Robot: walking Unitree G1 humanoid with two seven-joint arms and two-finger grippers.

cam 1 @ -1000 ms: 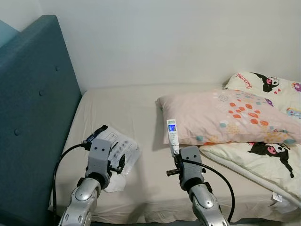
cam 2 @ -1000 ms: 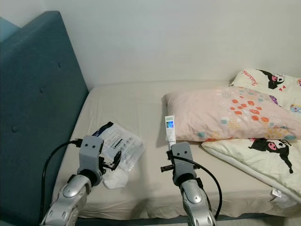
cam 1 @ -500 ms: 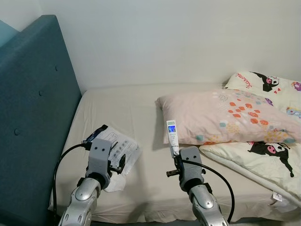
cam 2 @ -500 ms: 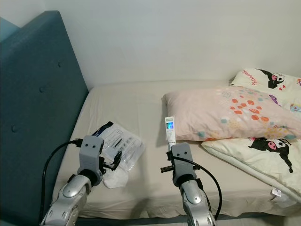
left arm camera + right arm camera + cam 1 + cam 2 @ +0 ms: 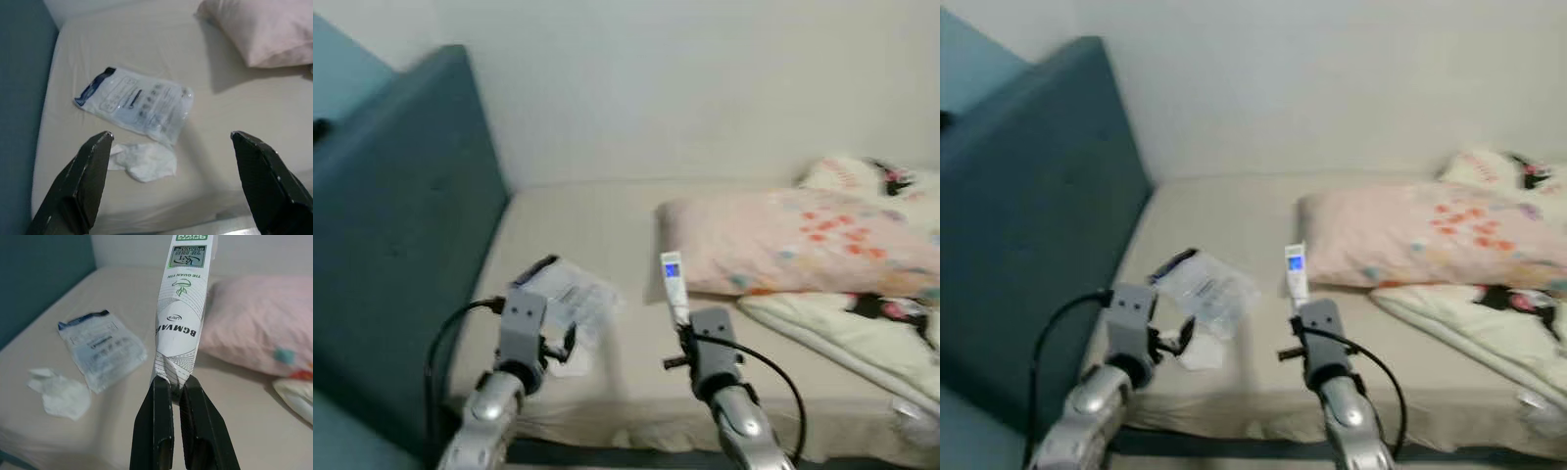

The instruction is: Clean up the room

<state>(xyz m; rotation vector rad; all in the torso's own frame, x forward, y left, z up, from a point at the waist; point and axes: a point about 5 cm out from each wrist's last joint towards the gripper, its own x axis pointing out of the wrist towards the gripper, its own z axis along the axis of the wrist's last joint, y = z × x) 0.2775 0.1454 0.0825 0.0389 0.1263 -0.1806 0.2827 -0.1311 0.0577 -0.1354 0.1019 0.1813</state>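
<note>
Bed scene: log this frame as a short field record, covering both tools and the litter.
surface: bed with beige sheet, teal headboard on the robot's left
right tool: shut on a white sachet, held upright
left tool: open, above the litter
litter: plastic packet; crumpled tissue beside it
bedding: pink pillow, cartoon-print quilt

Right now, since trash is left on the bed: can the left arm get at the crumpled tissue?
Probably yes: the left gripper is open, hovering short of the crumpled tissue, with nothing between them.

pillow (image 5: 803, 240): 1 | plastic pouch (image 5: 134, 103): 1 | tissue (image 5: 144, 161): 1 | sachet (image 5: 183, 323): 1
</note>
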